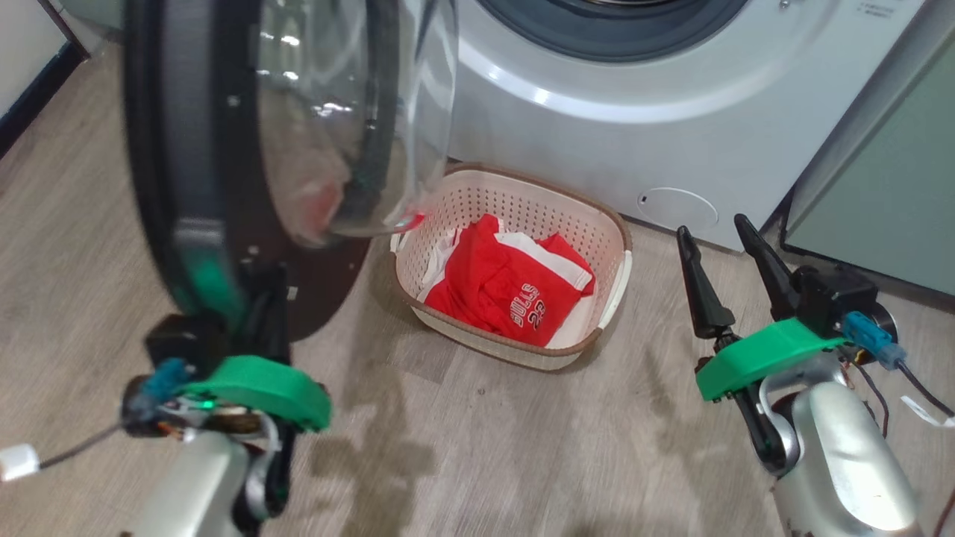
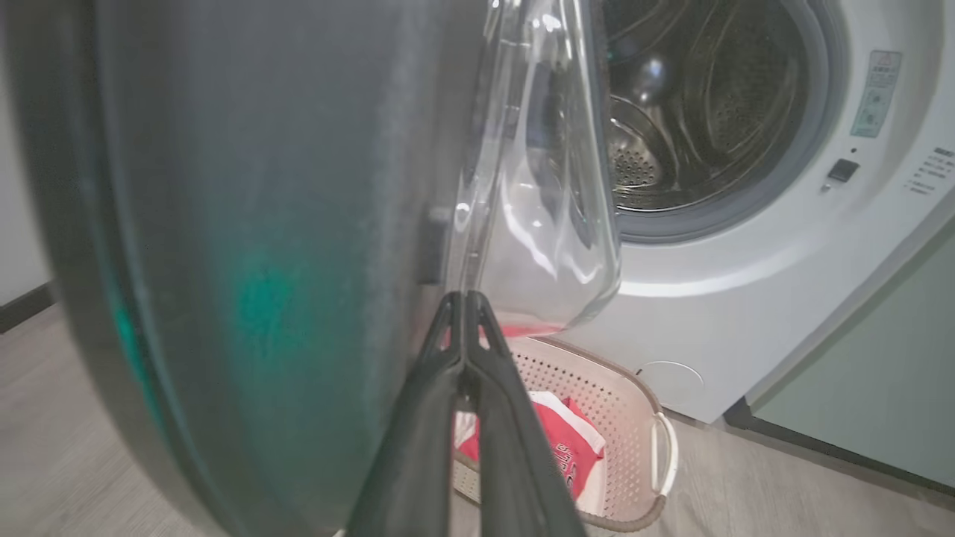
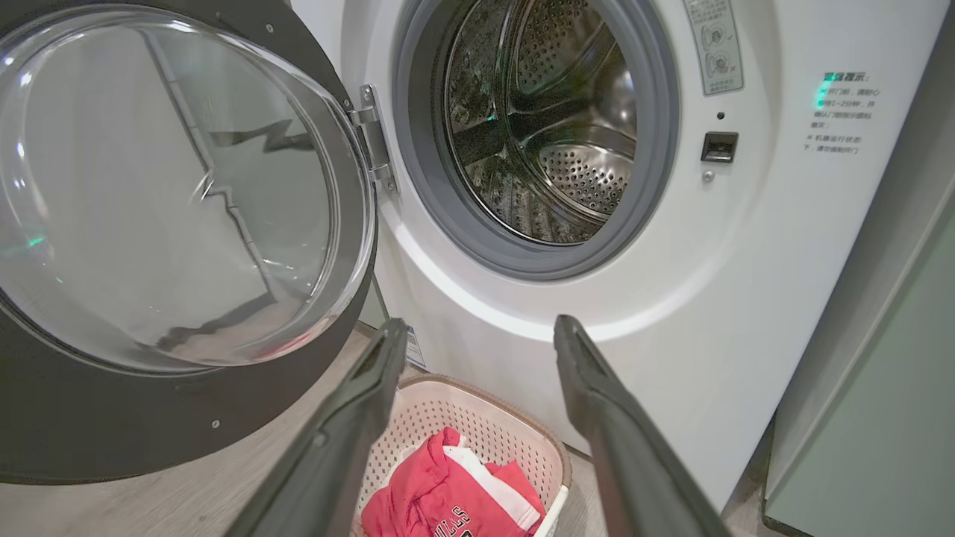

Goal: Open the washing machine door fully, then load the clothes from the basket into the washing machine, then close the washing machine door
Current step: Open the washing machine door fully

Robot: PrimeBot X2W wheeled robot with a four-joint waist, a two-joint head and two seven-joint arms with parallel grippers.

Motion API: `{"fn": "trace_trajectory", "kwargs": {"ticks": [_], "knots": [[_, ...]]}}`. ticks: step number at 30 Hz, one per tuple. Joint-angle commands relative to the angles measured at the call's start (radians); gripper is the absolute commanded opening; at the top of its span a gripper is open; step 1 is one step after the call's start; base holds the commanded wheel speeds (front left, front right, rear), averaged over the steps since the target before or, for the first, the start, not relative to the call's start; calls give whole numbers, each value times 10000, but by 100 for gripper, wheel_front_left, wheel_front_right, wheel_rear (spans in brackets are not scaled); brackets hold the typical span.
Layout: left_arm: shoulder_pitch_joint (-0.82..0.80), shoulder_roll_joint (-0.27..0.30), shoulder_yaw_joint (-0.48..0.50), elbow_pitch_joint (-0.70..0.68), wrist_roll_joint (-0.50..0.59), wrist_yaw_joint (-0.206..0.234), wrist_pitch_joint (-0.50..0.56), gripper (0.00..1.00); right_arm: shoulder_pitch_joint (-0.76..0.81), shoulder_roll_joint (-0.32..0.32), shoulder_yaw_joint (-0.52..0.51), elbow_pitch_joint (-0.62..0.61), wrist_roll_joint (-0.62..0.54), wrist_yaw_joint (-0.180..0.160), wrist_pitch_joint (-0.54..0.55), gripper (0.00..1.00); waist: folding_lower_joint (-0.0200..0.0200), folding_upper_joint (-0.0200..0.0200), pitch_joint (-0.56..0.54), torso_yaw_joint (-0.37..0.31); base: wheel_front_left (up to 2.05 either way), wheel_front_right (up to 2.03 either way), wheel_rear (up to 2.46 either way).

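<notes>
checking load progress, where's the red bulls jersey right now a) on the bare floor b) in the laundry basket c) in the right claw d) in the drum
b: the red jersey lies bunched inside the perforated laundry basket in front of the washing machine, and the right claw stands open, apart from it.

The washing machine door [image 1: 201,149], standing out at upper left, overhangs the left rim of the basket [image 1: 522,183]; the floor [image 1: 477,447] at lower centre lies open.
</notes>
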Motion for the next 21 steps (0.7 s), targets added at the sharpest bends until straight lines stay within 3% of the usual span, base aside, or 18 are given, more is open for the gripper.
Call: {"fn": "trace_trajectory", "kwargs": {"ticks": [1, 10, 21], "knots": [[-342, 351, 603, -194, -61, 40, -110, 0, -199, 103, 238, -378, -76, 0, 25, 100, 0, 0, 67, -19, 0, 0, 0], [-756, 671, 2749, 574, -529, -295, -214, 0, -469, -27, 268, -724, -121, 0, 269, 100, 0, 0, 661, -334, 0, 0, 0], [-1652, 440, 5811, 1808, -153, -1483, -218, 0, -754, -95, 0, -1254, -251, 0, 488, 100, 0, 0, 1453, -723, 0, 0, 0]]}}
